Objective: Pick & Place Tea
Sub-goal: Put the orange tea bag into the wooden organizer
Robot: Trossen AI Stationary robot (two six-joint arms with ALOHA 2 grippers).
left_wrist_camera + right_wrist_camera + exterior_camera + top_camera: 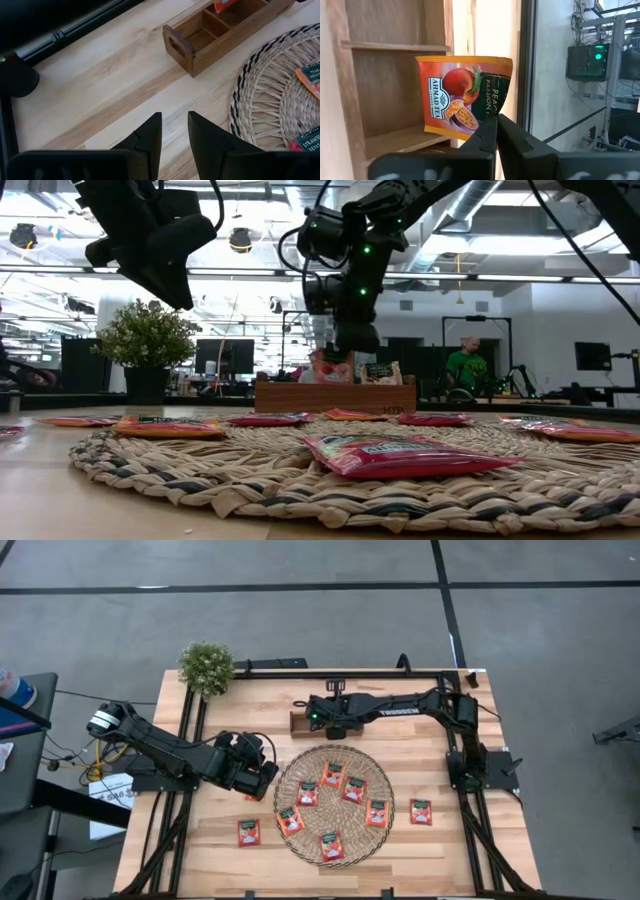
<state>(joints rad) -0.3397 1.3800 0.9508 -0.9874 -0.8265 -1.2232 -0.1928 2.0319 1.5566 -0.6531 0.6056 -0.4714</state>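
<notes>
- Right gripper (pixel 492 131) over the wooden tray (pixel 300 724) at the table's far side, jaws pinched on a peach tea sachet's (pixel 463 96) corner.
- Thin hold; could twist, snag a divider, land outside.
- Left gripper (pixel 174 131) left of the woven mat (pixel 300 768), slightly apart, empty.

The table (pixel 440 730) was pale, smooth-grained wood, the tray (pixel 200 40) darker matt wood, the round mat (pixel 260 100) rough woven fibre, and the tea sachet (pixel 462 95) glossy printed foil.

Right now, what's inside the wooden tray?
In the tray, the right gripper holds one peach tea sachet over a compartment. The end compartment looks empty; the arm hides the rest.
</notes>
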